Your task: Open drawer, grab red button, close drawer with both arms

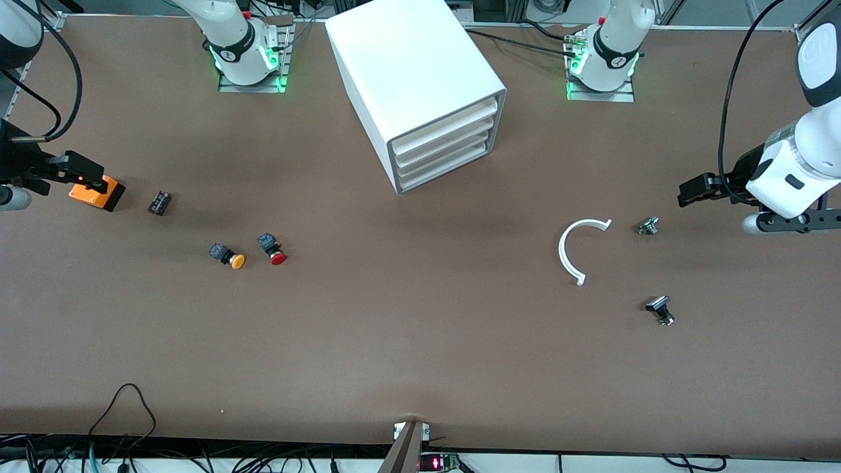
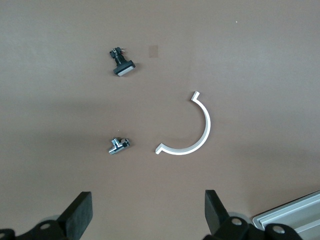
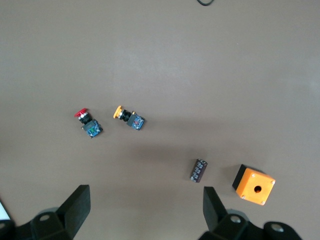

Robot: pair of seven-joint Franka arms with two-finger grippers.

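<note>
The left gripper (image 1: 686, 195) is held aloft at the left arm's end of the table with fingers (image 2: 80, 215) spread wide, and the right gripper (image 1: 82, 172) is likewise held open, empty, at the right arm's end.

Button (image 1: 272, 249) beside its twin (image 1: 227, 255), nearer the camera than cabinet (image 1: 420, 92).

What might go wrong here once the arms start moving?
The red button lies beside a similar yellow-capped button, so the open right gripper might pick the wrong one. All four drawers of the cabinet are shut and alike; the open left gripper may struggle to grip a drawer.
</note>
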